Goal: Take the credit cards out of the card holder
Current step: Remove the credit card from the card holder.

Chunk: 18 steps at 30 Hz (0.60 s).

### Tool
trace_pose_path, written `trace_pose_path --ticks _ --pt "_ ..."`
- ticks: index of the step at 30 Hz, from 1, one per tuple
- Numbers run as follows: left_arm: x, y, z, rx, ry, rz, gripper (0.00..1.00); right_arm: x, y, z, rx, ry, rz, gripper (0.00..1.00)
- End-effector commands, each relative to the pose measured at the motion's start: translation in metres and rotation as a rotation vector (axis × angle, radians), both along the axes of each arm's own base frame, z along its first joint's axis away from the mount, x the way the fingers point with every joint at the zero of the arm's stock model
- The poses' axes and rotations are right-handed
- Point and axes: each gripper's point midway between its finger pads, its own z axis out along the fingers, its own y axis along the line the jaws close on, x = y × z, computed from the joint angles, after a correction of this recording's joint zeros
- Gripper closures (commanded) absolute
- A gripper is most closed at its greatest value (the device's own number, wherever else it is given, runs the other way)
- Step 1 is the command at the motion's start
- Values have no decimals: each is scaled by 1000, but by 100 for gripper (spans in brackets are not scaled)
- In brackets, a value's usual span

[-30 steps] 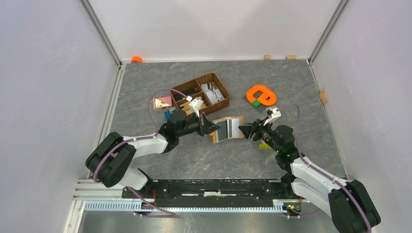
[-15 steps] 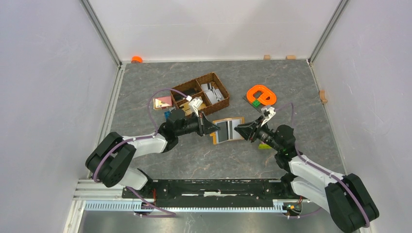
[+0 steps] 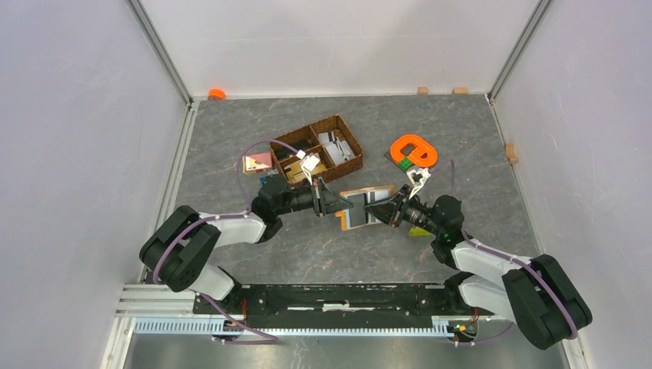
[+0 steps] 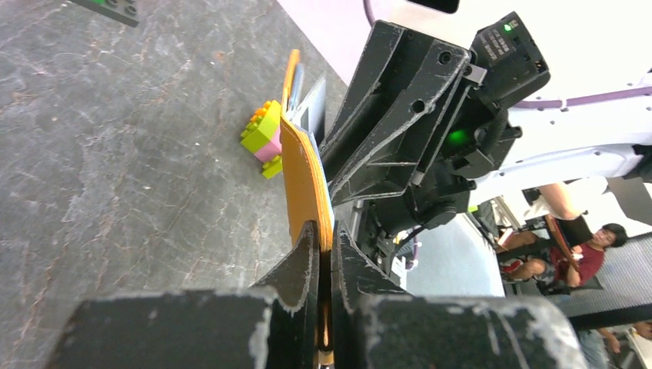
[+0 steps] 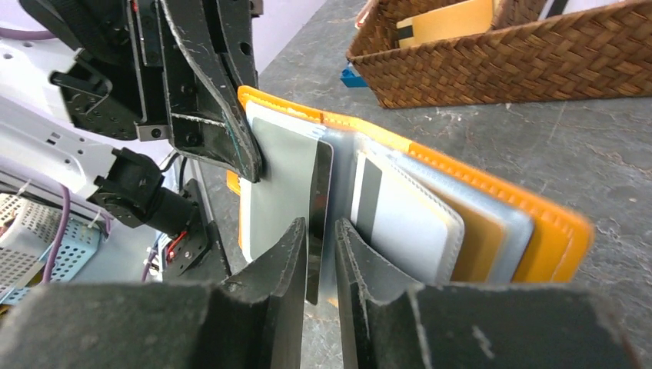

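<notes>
The right gripper [image 5: 319, 227] straddles the near edge of a dark card [image 5: 321, 181], jaws narrow on either side. They do not pinch it yet. The card stands in the holder [image 5: 500, 223], straight ahead of the fingers, its long axis across their reach and its free edge facing the right arm, the nearer one for the pull. The left gripper [image 4: 324, 231] is clamped on the holder's opposite edge. The holder sits spread open at mid-table, between the arms and near the basket [image 5: 492, 69]. It runs lengthwise from arm to arm, pockets opening rightward.
</notes>
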Motion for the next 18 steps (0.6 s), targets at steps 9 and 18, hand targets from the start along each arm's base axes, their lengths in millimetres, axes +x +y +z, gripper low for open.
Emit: trace_pose_path --ticks 9,18 --pt "-16 -2 34 -127 -74 -93 98 -14 9 49 144 -119 106 96" --pt "-21 -3 39 -169 -67 -134 98 -42 12 79 275 -171 238 86"
